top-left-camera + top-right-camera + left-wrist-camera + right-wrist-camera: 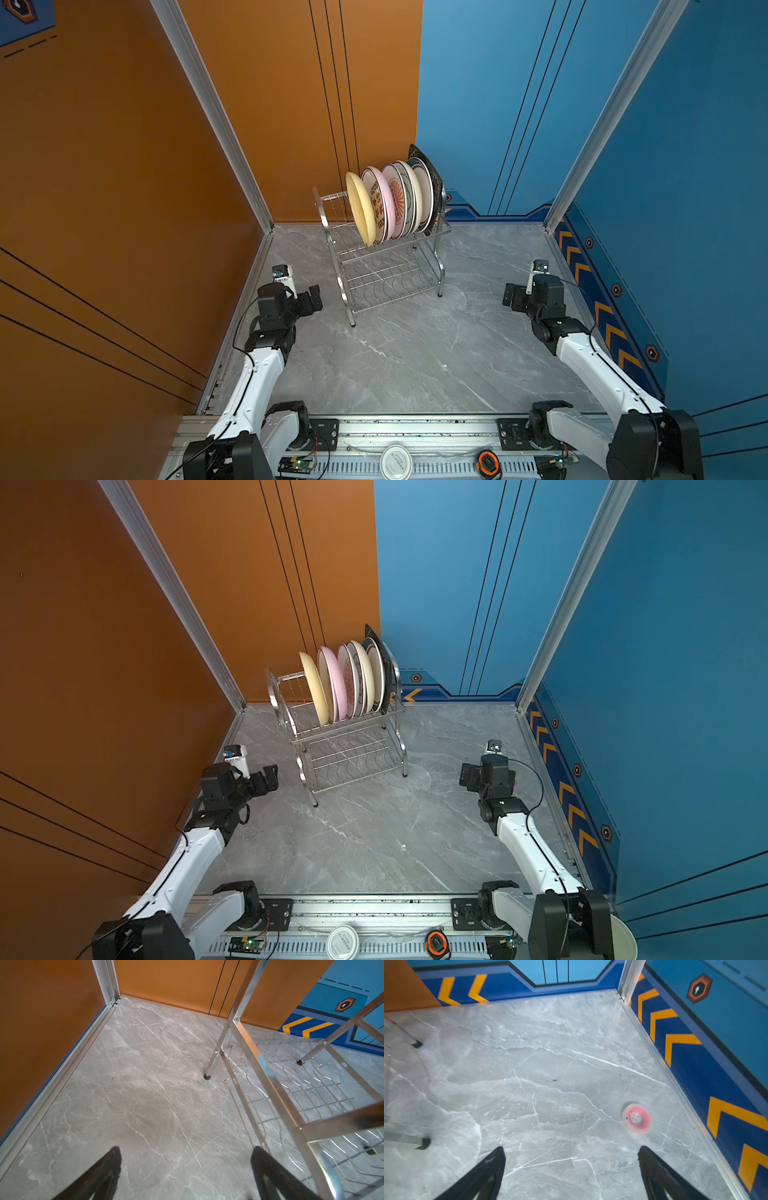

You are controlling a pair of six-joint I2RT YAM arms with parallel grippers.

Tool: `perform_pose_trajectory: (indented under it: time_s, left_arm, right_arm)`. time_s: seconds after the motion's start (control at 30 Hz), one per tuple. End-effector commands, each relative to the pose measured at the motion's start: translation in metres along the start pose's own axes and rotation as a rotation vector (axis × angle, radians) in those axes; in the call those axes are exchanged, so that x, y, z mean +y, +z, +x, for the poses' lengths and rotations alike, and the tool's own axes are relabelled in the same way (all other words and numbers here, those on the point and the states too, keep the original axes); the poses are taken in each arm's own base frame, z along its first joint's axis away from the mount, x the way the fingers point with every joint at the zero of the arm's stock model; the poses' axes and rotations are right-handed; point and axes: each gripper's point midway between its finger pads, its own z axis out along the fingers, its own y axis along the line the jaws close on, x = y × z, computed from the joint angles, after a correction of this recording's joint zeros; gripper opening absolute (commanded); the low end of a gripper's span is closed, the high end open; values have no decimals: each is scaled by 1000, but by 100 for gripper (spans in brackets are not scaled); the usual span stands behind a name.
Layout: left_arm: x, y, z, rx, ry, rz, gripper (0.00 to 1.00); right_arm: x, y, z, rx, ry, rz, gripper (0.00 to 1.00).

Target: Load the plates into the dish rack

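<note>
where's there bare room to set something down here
Open table in front of the rack; the rack's lower shelf; upper slots left of the yellow plate in both top views. Crowded: the upper tier's right end, packed with plates.

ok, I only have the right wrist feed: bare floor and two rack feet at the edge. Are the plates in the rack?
Observer: Yes. In both top views the plates stand on edge in a row in the upper tier of the rack, yellow in front, black square at the back.
Operator: Any lying on the table?
Observer: None on the table in either top view.
Operator: Left gripper?
Observer: The left gripper is open and holds nothing. It sits beside the rack's near leg, and a gap shows between them.
</note>
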Motion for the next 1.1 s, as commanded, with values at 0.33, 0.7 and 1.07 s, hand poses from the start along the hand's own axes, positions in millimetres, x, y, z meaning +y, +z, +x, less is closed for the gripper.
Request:
perform_pose_trajectory:
  time_s: [0.33, 0.7, 1.07]
  left_arm:
    - [9, 21, -8, -191, 119, -25, 98]
    - [-7, 49, 13, -212, 128, 6, 98]
    - [-2, 67, 38, -220, 144, -47, 98]
  right_arm:
    - [7, 37, -16, -227, 30, -118, 100]
    - [13, 45, -4, -270, 28, -153, 100]
    - [22, 55, 14, -288, -32, -117, 100]
